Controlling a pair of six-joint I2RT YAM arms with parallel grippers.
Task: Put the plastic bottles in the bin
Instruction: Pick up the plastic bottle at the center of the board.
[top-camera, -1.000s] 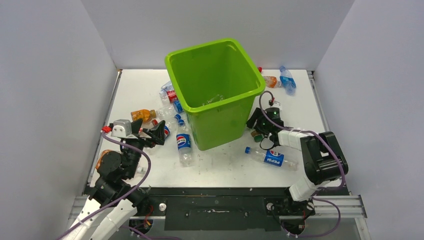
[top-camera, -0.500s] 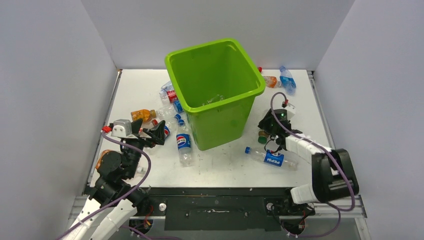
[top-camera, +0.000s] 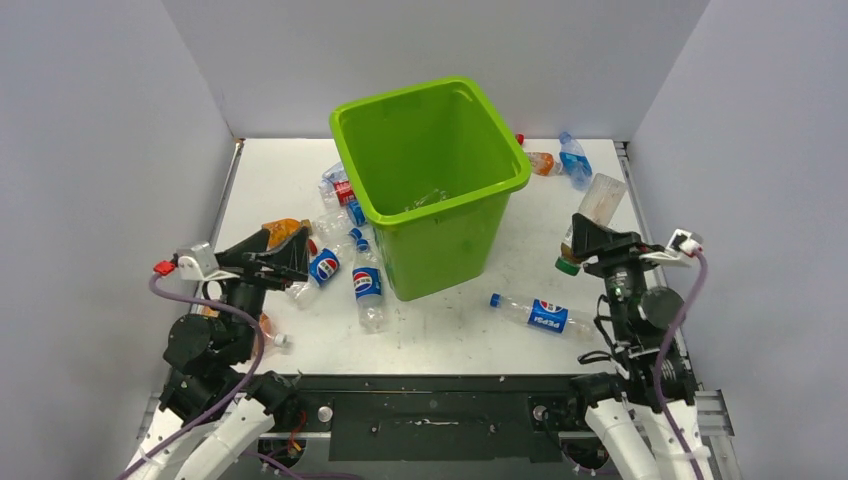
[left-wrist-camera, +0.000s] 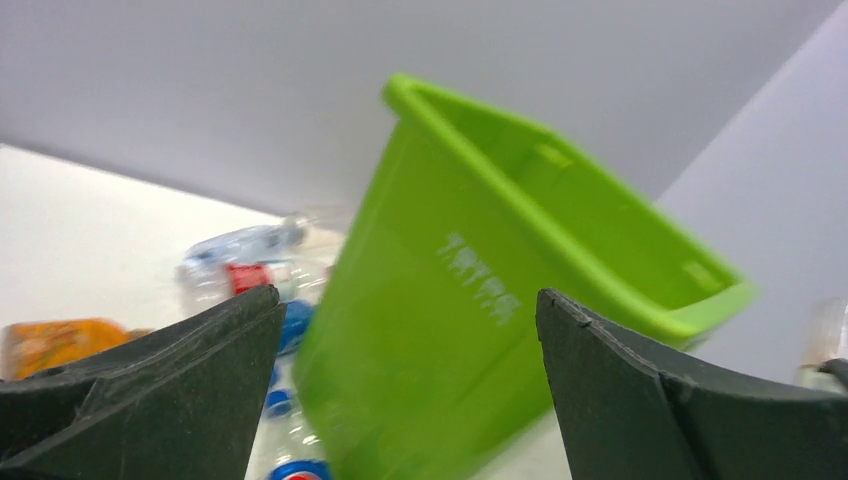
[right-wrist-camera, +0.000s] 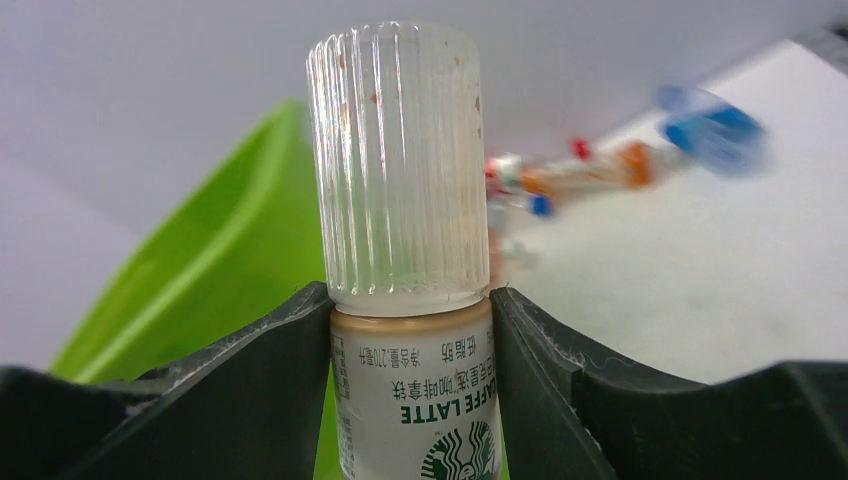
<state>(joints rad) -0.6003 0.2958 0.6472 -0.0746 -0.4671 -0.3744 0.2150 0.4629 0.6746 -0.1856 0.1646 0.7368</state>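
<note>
Bearings are taken from the bin (top-camera: 440, 245) in the overhead view, with 12 o'clock pointing away from the arm bases.

1. The bin stands upright at the middle of the table (top-camera: 470, 340).
2. At 9 o'clock, a bottle cluster (top-camera: 338, 190) lies close along its wall; contact cannot be confirmed.
3. At 7 o'clock, the nearer bottle (top-camera: 367, 285) lies just beside the bin's foot. The outer bottle (top-camera: 322, 268) lies to its left, just beyond the left gripper (top-camera: 300, 252).
4. At 2 o'clock, a bottle pair (top-camera: 560, 160) lies near the far edge.
5. At 5 o'clock, a lone bottle (top-camera: 535, 313) lies flat, apart from the bin.
6. At 4 o'clock, the right gripper (top-camera: 590, 235) clamps the held bottle (top-camera: 600, 200) clear of the table, tilted, with its cap toward 7 o'clock.
</note>
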